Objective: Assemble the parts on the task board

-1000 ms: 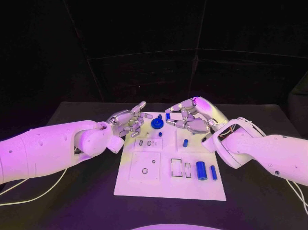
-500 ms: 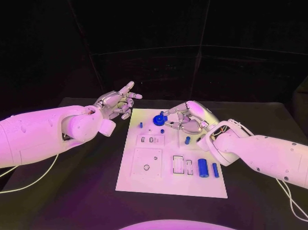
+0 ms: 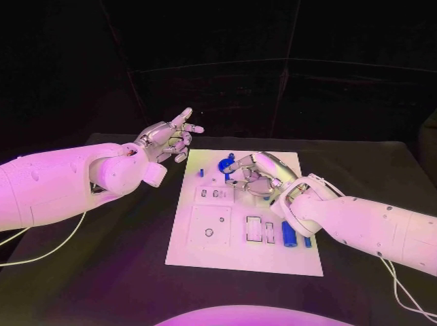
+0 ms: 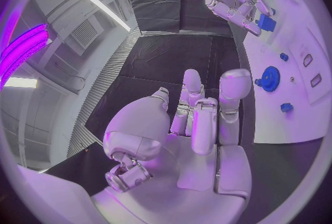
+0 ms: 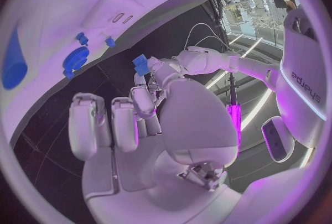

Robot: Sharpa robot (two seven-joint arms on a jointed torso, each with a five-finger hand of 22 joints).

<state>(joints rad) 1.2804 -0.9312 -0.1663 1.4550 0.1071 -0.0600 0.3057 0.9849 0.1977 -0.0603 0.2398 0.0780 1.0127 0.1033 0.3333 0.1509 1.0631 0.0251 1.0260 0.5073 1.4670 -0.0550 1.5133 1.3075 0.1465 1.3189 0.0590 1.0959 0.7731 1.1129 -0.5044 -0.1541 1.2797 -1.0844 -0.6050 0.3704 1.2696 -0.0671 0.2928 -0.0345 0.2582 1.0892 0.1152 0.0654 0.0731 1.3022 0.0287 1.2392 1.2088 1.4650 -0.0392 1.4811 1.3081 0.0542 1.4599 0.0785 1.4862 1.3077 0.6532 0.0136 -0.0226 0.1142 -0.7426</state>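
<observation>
Since a second ago, the left hand (image 3: pixel 167 141) has been drawn off the far left part of the task board (image 3: pixel 238 255), where it was being held raised near the gear (image 3: pixel 225 166), and is now being held above the desk (image 3: pixel 111 272) just left of the board's far corner. The right hand (image 3: pixel 257 176) has been brought slightly nearer over the board, its fingertips now being kept just beside the gear.

At the near end, the board is being seen as a white plate lying flat in the middle of the dark desk. Toward its near right corner, a thick blue cylinder (image 3: pixel 289 235) and a thin blue cylinder (image 3: pixel 306 240) are lying side by side, partly covered by the right forearm. Left of them, two upright slots are being shown, and further left a raised square block (image 3: pixel 211 227) with a small hole.

Farther on, the right hand is being held low over the board's middle right, its fingers curled in. In the wrist views, a small blue part (image 5: pixel 141 63) is being pinched at its fingertips, clear of the board's surface. Just beyond those fingertips the gear is standing on the board, apart from the held part. A blue peg (image 3: pixel 200 174) is standing near the board's left edge.

Farthest off, the left hand is being kept raised with nothing in it, its fingers spread apart and one pointing upward
</observation>
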